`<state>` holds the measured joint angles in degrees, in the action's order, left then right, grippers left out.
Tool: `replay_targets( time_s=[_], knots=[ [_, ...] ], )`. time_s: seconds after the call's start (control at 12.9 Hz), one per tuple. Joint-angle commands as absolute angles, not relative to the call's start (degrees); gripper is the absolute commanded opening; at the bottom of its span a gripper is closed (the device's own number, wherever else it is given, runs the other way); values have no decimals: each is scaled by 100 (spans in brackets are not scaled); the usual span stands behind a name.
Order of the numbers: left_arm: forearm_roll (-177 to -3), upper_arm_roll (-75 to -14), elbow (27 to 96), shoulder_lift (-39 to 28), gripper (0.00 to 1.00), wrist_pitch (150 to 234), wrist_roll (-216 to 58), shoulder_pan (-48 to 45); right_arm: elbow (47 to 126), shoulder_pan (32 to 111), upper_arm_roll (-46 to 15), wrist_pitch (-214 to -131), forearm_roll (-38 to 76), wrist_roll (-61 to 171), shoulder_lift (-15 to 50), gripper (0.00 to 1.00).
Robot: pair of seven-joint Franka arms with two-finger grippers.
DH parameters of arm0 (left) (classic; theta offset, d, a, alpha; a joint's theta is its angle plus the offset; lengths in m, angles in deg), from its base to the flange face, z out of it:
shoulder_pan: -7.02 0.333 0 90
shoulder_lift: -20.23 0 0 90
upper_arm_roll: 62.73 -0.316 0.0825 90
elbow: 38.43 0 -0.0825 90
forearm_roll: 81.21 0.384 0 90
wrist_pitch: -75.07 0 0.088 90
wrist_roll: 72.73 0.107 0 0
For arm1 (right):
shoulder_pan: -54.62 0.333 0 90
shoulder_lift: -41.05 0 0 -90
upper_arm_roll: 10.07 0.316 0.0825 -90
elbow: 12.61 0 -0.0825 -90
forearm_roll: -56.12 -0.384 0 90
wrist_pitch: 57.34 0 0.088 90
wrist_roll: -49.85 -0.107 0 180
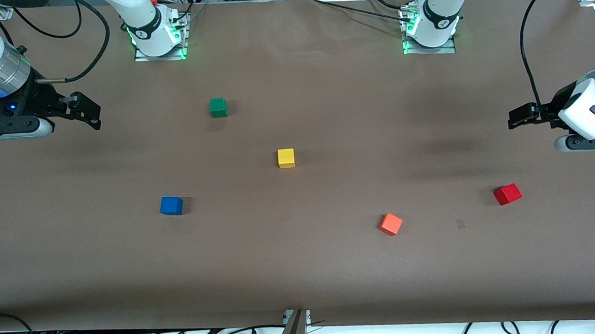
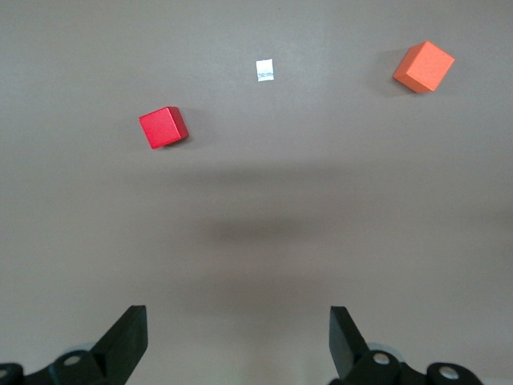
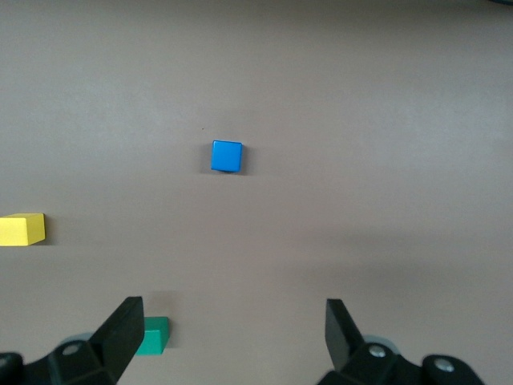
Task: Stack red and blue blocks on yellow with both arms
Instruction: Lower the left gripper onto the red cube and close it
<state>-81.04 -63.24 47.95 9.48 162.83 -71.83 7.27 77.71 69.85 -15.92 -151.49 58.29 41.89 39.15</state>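
The yellow cube (image 1: 286,158) sits on the brown table near its middle. The blue cube (image 1: 171,205) lies nearer the front camera, toward the right arm's end. The red cube (image 1: 507,194) lies toward the left arm's end. My right gripper (image 1: 90,111) hangs open and empty above the table at the right arm's end; its wrist view shows the blue cube (image 3: 226,156) and the yellow cube (image 3: 22,229) ahead of the open gripper (image 3: 232,333). My left gripper (image 1: 516,117) hangs open and empty above the left arm's end; its wrist view shows the red cube (image 2: 163,127) ahead of the open gripper (image 2: 238,337).
An orange cube (image 1: 390,224) lies between the yellow and red cubes, nearer the front camera; it also shows in the left wrist view (image 2: 423,66). A green cube (image 1: 218,107) lies farther from the camera than the yellow one. A small white tag (image 2: 265,70) lies on the table.
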Motion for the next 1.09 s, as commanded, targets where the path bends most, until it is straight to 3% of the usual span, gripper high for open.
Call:
replay_targets(
  time_s=[0.0, 0.54, 1.01],
  knots=[
    [-8068, -6317, 4612, 802, 100, 16173, -7096, 799, 7651, 6956, -1587, -15032, 5796, 4282, 3885, 100],
    [-8059, -6317, 4620, 741, 100, 16199, -7721, 860, 7651, 6956, -1587, -15041, 5805, 4282, 3885, 100],
    [-7998, -6317, 4638, 232, 100, 16708, -7651, 1474, 7651, 6965, -1579, -15041, 5805, 4282, 3894, 100]
  ],
)
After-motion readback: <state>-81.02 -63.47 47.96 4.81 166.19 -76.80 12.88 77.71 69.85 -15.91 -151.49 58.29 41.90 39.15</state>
